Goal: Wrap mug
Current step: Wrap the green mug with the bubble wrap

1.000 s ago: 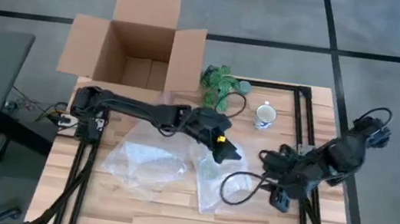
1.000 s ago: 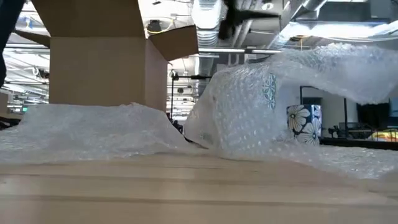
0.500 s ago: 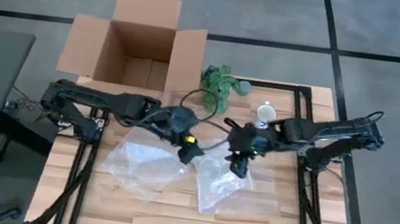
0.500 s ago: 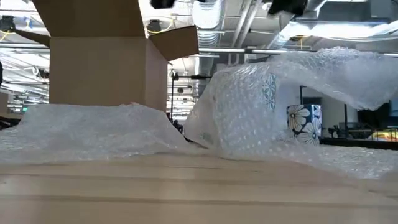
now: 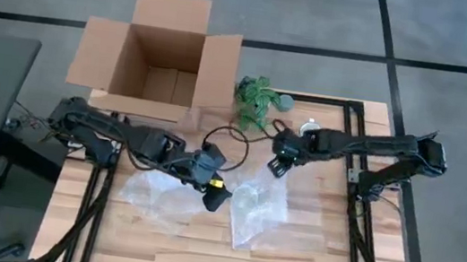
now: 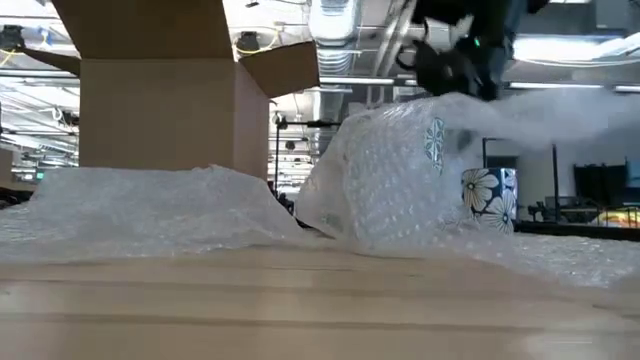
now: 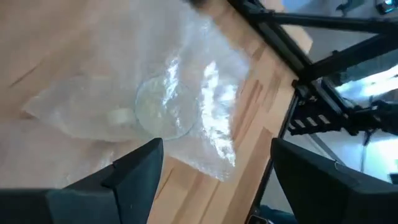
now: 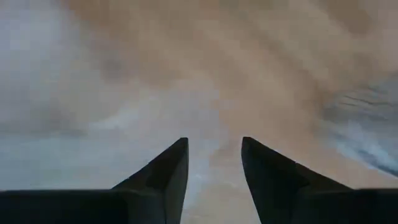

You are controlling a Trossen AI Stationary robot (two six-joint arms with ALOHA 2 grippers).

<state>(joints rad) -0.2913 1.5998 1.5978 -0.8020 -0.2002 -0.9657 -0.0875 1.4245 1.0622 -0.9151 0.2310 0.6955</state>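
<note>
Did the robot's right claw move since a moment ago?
Yes. In the high view the right gripper has gone from the table's right edge toward the middle, ending beside the mug.

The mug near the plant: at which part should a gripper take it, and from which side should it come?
Judging from above, the mug stands upright with its mouth open. Its rim looks like the best hold, one finger inside and one outside, coming straight down. The right gripper is nearest.

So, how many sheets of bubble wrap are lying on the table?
2. One bubble wrap sheet lies on the table's left side; the other sheet lies nearer the middle. More could be hidden underneath.
</note>
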